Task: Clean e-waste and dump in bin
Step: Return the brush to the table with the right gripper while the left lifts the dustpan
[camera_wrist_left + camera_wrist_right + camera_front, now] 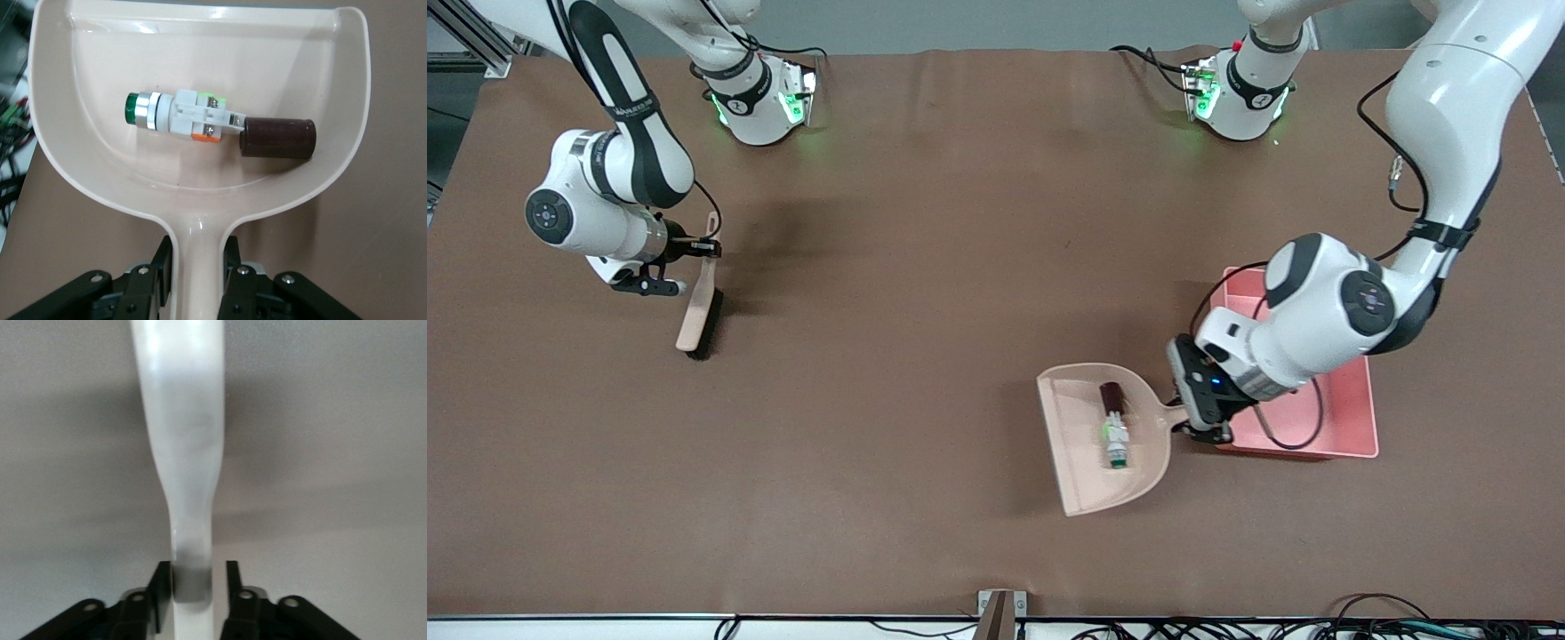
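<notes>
The e-waste [1114, 427] lies inside the beige dustpan [1080, 480]; it has a white-grey body, orange and green bits and a dark end piece. It also shows in the left wrist view [200, 120], lying in the dustpan [200, 193]. My left gripper [1199, 427] is shut on the dustpan's handle [200, 260], and the pan is level and held clear of the table, beside the pink bin [1352, 400]. My right gripper [704, 250] sits around the handle of a brush [696, 311]. In the right wrist view [193, 580] one finger touches the handle [183, 453] and the other stands off it.
The brush's dark bristles [705, 331] rest on the brown table toward the right arm's end. The left arm's body hangs over part of the bin. Cables lie along the table edge nearest the front camera.
</notes>
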`<control>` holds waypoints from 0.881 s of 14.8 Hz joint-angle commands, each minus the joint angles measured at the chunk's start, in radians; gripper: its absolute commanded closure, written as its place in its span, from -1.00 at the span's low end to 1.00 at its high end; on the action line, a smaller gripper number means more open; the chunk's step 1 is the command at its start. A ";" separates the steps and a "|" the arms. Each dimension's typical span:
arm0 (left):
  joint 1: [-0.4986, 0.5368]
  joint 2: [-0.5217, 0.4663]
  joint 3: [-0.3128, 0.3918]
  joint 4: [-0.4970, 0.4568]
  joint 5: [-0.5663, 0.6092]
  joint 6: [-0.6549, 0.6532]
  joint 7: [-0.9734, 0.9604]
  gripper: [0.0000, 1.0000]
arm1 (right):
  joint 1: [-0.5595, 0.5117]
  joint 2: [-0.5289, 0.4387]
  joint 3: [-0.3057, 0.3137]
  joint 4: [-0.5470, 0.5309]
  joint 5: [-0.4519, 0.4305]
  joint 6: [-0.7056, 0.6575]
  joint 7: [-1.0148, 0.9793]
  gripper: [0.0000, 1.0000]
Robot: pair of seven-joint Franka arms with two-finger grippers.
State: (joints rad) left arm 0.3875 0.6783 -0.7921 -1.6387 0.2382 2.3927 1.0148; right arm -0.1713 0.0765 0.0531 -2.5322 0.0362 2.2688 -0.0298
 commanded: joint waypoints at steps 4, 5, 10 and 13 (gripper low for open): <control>0.021 -0.166 0.103 0.034 -0.189 -0.161 0.086 1.00 | -0.001 0.011 0.005 0.044 -0.018 -0.009 0.001 -0.40; 0.022 -0.173 0.119 0.039 -0.212 -0.179 0.123 1.00 | 0.001 0.020 0.005 0.079 -0.016 -0.018 -0.012 -0.40; 0.021 -0.217 0.309 0.037 -0.324 -0.307 0.370 0.99 | 0.009 0.101 0.007 0.384 -0.003 -0.328 -0.006 -0.55; 0.013 -0.232 0.391 0.030 -0.324 -0.342 0.523 1.00 | 0.007 0.098 0.005 0.524 -0.007 -0.495 -0.009 -0.58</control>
State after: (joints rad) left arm 0.4170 0.4904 -0.4473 -1.5941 -0.0613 2.0945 1.4577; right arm -0.1649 0.1542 0.0568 -2.1065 0.0354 1.8671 -0.0352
